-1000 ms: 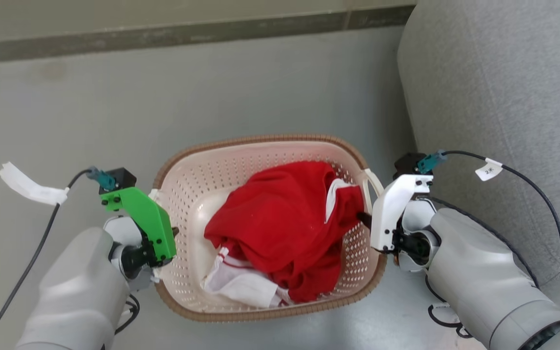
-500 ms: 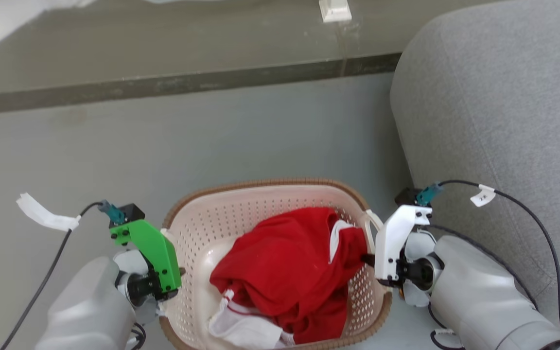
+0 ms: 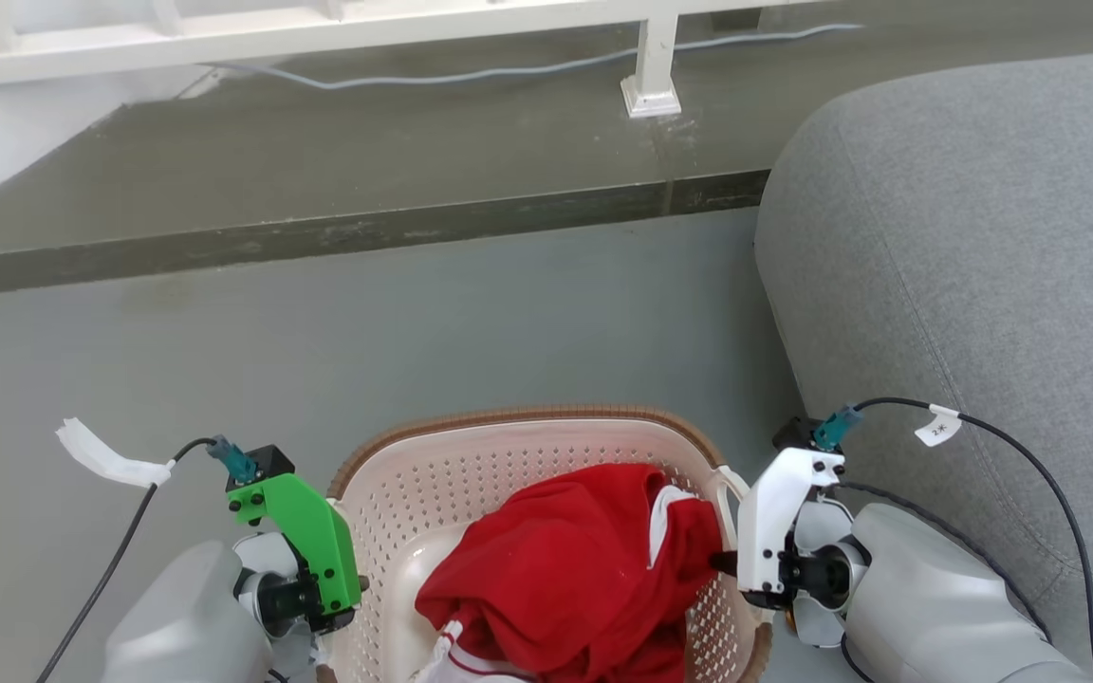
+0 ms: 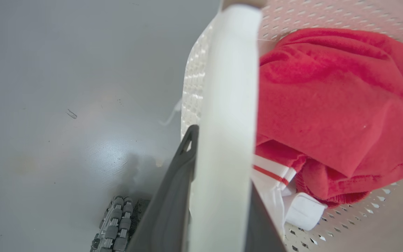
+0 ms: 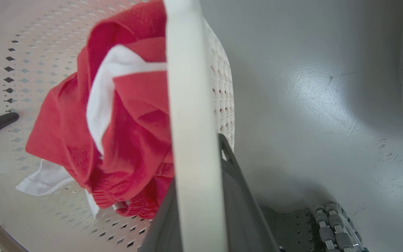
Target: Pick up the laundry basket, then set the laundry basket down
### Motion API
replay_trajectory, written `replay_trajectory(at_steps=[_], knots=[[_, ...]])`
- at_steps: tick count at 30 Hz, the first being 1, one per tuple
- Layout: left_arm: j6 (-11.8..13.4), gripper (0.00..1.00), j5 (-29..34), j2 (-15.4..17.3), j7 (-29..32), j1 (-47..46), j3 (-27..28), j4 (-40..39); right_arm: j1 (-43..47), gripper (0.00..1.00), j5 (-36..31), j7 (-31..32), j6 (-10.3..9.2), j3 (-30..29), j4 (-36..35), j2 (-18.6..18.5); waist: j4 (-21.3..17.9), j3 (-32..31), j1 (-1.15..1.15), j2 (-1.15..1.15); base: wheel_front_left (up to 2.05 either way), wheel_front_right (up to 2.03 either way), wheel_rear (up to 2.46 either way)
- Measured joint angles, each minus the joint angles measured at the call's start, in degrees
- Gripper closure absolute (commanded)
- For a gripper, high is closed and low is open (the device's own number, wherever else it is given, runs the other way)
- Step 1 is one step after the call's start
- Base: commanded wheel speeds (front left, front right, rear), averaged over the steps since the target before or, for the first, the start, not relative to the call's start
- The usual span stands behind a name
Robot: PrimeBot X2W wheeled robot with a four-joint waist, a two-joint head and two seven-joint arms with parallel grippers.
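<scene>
It looks like a home. A big grey sofa (image 3: 964, 247) is at 3 o'clock, and a basket (image 3: 471, 465) of clothes (image 3: 565, 569) is at 6 o'clock.

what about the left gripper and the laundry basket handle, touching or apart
Touching. The left wrist view shows the left gripper's dark fingers clamped on both sides of the white laundry basket handle, no gap.
</scene>
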Motion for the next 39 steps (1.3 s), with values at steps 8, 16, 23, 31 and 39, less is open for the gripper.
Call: replay_trajectory(at_steps=[8,16,23,31,39], knots=[[0.0,1.00,-0.5,0.0,0.2,0.2,0.0,0.1,0.0,1.00,0.1,0.2,0.00,0.6,0.0,0.0,0.2,-0.6,0.00,0.00,0.00,0.00,0.00],[0.0,1.00,-0.6,0.0,0.2,0.2,0.0,0.2,0.0,1.00,0.5,0.2,0.00,0.7,0.0,0.0,0.2,-0.5,0.00,0.00,0.00,0.00,0.00],[0.0,1.00,-1.0,0.1,0.2,0.3,0.0,0.1,0.0,1.00,1.0,0.2,-0.01,0.8,0.0,-0.1,0.2,-0.2,0.00,0.00,0.00,0.00,0.00],[0.0,1.00,-1.1,0.1,0.2,0.3,-0.2,0.1,0.0,1.00,1.1,0.2,-0.01,1.0,0.0,-0.1,0.4,0.0,0.00,0.00,0.00,0.00,0.00],[0.0,1.00,-1.5,0.3,0.1,0.3,-0.3,-0.1,0.0,1.00,1.5,-0.4,-0.01,1.2,0.0,-0.1,0.4,0.5,0.00,0.00,0.00,0.00,0.00]])
